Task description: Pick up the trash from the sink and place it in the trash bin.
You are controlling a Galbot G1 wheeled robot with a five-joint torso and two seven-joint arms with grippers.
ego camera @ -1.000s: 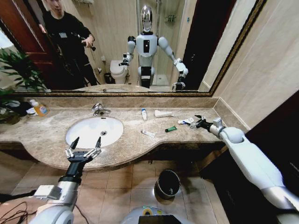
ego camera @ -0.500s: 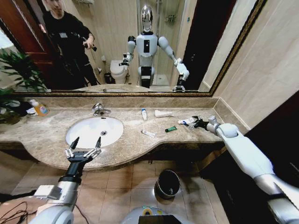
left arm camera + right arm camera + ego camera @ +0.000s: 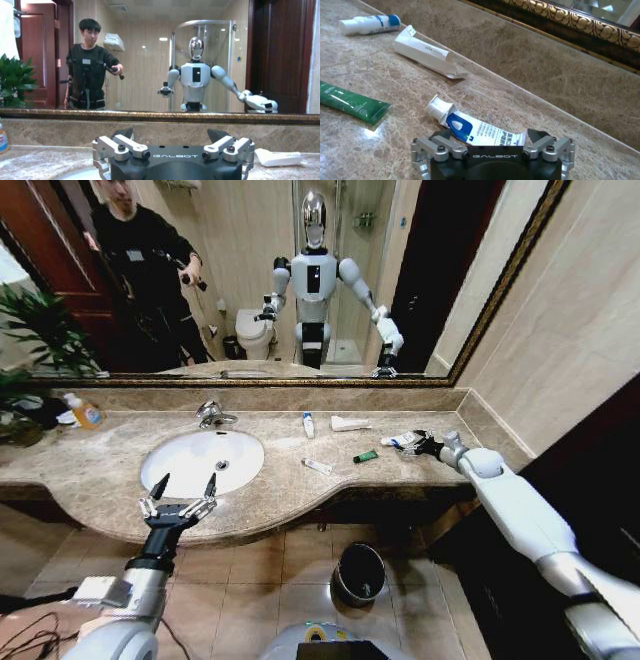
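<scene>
trash bin (image 3: 359, 573): small round black bin on the tiled floor below the counter edge, nearest the robot, well apart from both grippers.
left gripper (image 3: 183, 484): parked raised in front of the countertop, just before the near rim of the sink; fingers spread wide, holding nothing. Left wrist view shows the two finger bases (image 3: 123, 147) set apart.
sink (image 3: 160, 457): white oval basin in the beige countertop (image 3: 100, 455), chrome faucet (image 3: 211, 414) at its back edge.
small white tube (image 3: 317, 466): lying on the counter right of the basin, closest piece to the counter's front edge.
green tube (image 3: 366, 456): just right of that, flat on the marble; also in right wrist view (image 3: 351, 103), well off to the side of the gripper.
right gripper (image 3: 420, 443): reached across to the right part of the counter, down at the white-and-blue packet (image 3: 475, 126). Packet lies directly ahead of the gripper (image 3: 492, 133), its far end with the white cap pointing away, its near end running in between the spread fingers; whether the pads touch it, cannot tell — tips are hidden.
white wrapper (image 3: 423, 53): flat, beyond the packet, near the backsplash; head view (image 3: 349, 423).
white tube with blue bottom end: farthest, beside the wrapper; head view (image 3: 308, 424).
</scene>
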